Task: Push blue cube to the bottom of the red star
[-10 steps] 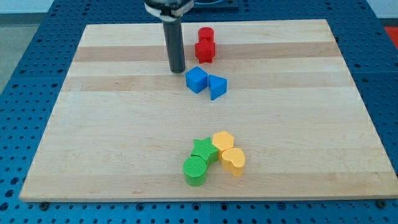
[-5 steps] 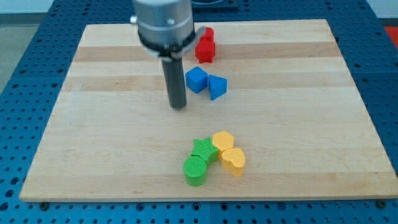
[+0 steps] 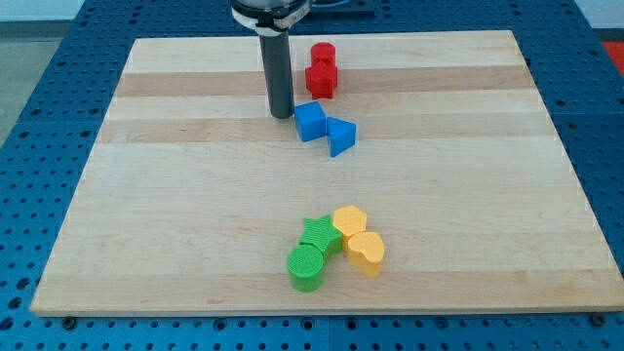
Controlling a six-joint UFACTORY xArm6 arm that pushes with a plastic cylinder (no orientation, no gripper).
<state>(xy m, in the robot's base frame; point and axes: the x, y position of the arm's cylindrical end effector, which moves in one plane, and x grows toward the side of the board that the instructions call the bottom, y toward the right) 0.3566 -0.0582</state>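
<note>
The blue cube point(image 3: 310, 121) lies on the wooden board, just below the red star point(image 3: 321, 79) with a small gap between them. A red cylinder point(image 3: 323, 55) touches the star's top side. My tip point(image 3: 282, 114) stands right at the cube's upper left edge, touching or nearly touching it. A blue triangular block point(image 3: 340, 136) sits against the cube's right side.
Near the view's bottom a cluster lies together: a green star point(image 3: 319, 234), a green cylinder point(image 3: 305, 266), a yellow hexagon point(image 3: 349, 221) and a yellow heart point(image 3: 367, 252). The board point(image 3: 146, 195) is bordered by blue perforated table.
My tip swung down to the cube's lower left, then came back up to its upper left edge. The blue cube has shifted slightly to the right.
</note>
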